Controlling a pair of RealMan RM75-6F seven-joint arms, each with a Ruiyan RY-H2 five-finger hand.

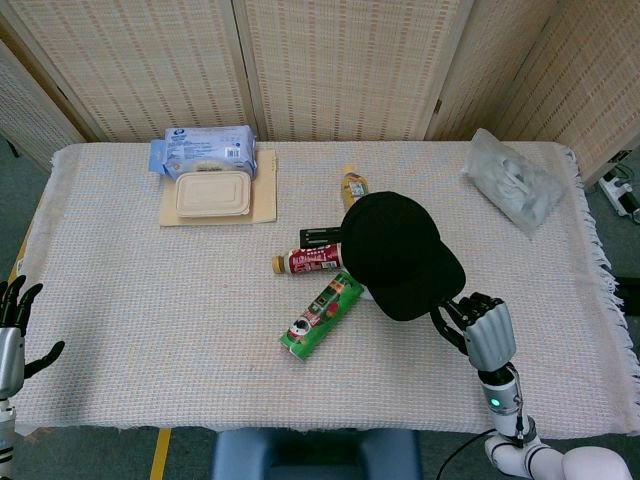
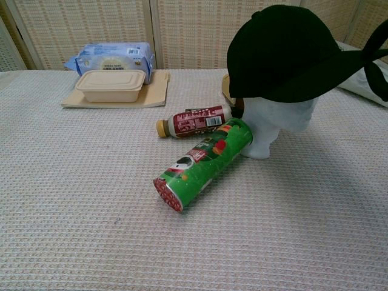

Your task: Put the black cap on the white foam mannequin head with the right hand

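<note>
The black cap (image 1: 400, 252) sits over the white foam mannequin head, hiding it from above. In the chest view the cap (image 2: 285, 54) covers the crown, and only the head's lower face and neck (image 2: 273, 124) show beneath it. My right hand (image 1: 482, 328) is just in front of the head, and its dark fingers (image 2: 381, 57) pinch the tip of the brim at the right edge. My left hand (image 1: 12, 335) hangs off the table's near left corner with fingers spread and nothing in it.
A green chip can (image 1: 321, 313) lies against the head's base, with a red bottle (image 1: 312, 260) behind it and a yellow bottle (image 1: 352, 183) further back. A food box (image 1: 212, 194) and wipes packet (image 1: 203, 150) sit back left. A plastic bag (image 1: 515, 182) lies back right.
</note>
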